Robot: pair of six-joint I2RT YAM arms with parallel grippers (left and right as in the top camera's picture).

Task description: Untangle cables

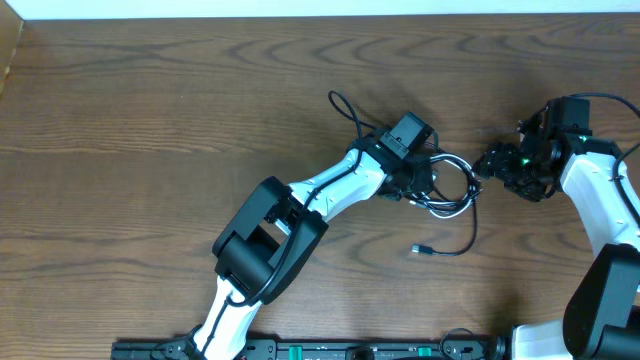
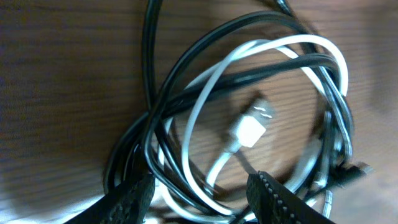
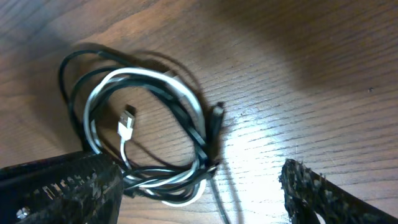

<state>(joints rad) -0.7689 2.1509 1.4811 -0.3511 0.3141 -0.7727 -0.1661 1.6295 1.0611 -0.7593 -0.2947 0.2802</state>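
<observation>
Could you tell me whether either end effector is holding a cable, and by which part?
Right end effector is open, holding nothing. Left end effector straddles the coiled cables; a grip cannot be told.

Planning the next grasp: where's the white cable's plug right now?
In the left wrist view, the white plug lies on the table inside the ring of coiled cables, just ahead of the left hand.

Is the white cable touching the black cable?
Touching. The left wrist view shows the white cable woven through loops of the black cable, lying against it where they cross.
</observation>
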